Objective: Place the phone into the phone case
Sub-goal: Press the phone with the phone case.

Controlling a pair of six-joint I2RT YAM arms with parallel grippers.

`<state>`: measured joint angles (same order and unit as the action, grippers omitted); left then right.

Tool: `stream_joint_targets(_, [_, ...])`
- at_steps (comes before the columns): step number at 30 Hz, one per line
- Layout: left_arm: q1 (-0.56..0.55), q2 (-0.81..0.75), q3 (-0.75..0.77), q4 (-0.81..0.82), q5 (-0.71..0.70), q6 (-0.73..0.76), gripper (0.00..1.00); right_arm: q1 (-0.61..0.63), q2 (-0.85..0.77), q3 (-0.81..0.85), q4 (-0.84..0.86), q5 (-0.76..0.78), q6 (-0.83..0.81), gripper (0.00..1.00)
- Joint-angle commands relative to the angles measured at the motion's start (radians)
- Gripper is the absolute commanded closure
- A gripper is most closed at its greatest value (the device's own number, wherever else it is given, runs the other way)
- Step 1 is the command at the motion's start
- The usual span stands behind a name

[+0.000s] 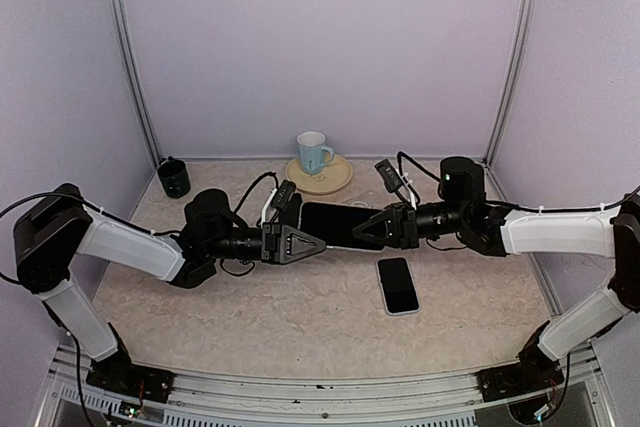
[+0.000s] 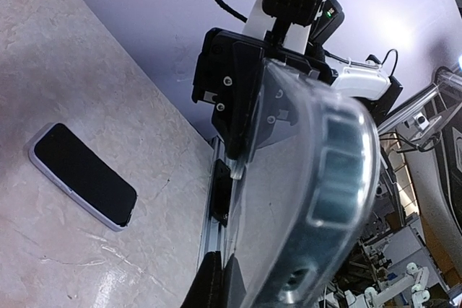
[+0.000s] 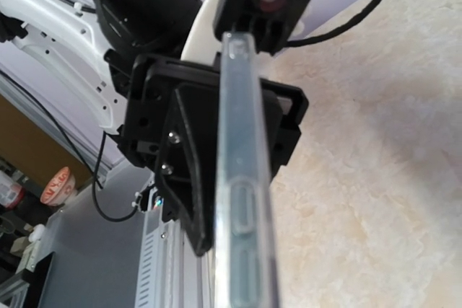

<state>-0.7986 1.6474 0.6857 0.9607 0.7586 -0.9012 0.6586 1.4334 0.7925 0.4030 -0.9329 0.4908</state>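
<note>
A black-screened phone in a clear case (image 1: 335, 224) hangs above the middle of the table, held at both ends. My left gripper (image 1: 318, 244) is shut on its left end and my right gripper (image 1: 362, 230) is shut on its right end. In the left wrist view the phone case (image 2: 289, 178) fills much of the right half of the frame and my dark fingertips (image 2: 209, 283) pinch its near edge. From the right wrist it shows edge-on as a thin clear strip, the phone case (image 3: 242, 200). Another black-screened phone (image 1: 398, 285) lies flat, face up, on the table just right of and below the case; it also shows as the phone (image 2: 83, 176).
A pale blue mug (image 1: 313, 152) stands on a yellow plate (image 1: 335, 179) at the back centre. A black cup (image 1: 174, 178) sits at the back left. Cables loop behind both wrists. Purple walls close off the sides and back.
</note>
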Motion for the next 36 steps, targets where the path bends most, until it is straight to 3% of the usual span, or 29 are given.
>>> stream_joint_targets(1, [0.002,0.008,0.004,0.04,-0.004,-0.032,0.89,-0.002,-0.048,0.014,0.007,0.021,-0.07,1.0])
stream_joint_targets(3, [0.007,0.001,-0.005,0.013,-0.01,-0.016,0.72,-0.002,-0.056,0.014,0.008,0.006,-0.068,1.0])
stream_joint_targets(5, [0.016,-0.016,-0.02,0.0,-0.018,-0.006,0.61,-0.006,-0.069,0.014,0.008,-0.01,-0.07,1.0])
stream_joint_targets(13, [0.068,-0.124,-0.032,-0.179,-0.03,0.132,0.48,-0.01,-0.074,0.055,-0.109,-0.097,-0.144,1.0])
stream_joint_targets(22, [0.07,-0.208,0.067,-0.445,-0.008,0.331,0.43,-0.01,-0.025,0.084,-0.168,-0.192,-0.152,1.0])
stream_joint_targets(36, [0.007,-0.173,0.182,-0.621,0.03,0.43,0.43,-0.011,0.079,0.102,-0.222,-0.255,-0.15,1.0])
